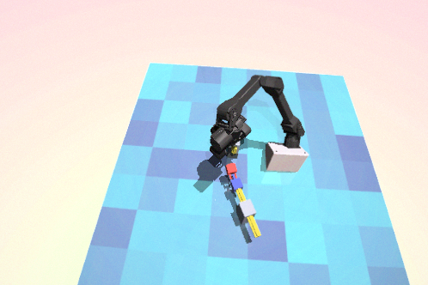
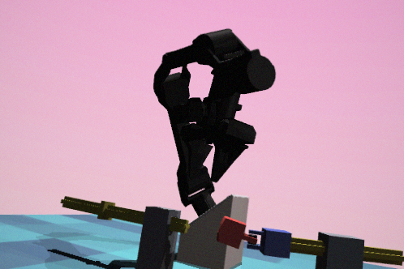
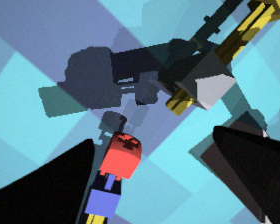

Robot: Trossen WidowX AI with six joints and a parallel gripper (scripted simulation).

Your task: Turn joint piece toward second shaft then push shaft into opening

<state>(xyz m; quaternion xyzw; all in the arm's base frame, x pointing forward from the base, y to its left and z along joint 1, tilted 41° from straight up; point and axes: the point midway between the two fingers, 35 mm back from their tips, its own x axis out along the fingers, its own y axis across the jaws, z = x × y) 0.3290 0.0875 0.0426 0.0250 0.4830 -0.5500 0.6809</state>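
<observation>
My open gripper [image 2: 204, 173] [image 3: 154, 136] hangs above the parts, its fingers astride the gap near the joint. The red joint piece [image 1: 231, 168] [image 2: 232, 232] [image 3: 122, 160] is hinged to a blue piece [image 1: 236, 184] [image 2: 276, 242] [image 3: 103, 201] on the first yellow shaft [image 1: 256, 227] [image 2: 383, 255], held in a grey block [image 1: 247, 208] [image 2: 345, 251]. The second yellow shaft [image 2: 126, 214] [image 3: 179, 102] passes through another block [image 2: 158, 233] [image 3: 215, 90]. Its near end is apart from the red piece. The red opening faces roughly that way; its exact alignment is unclear.
The arm's pale base [image 1: 285, 159] [image 2: 235, 229] stands to the right of the joint in the top view. A yellow collar [image 2: 106, 210] sits on the second shaft beyond its block. The arm hides much of that shaft in the top view.
</observation>
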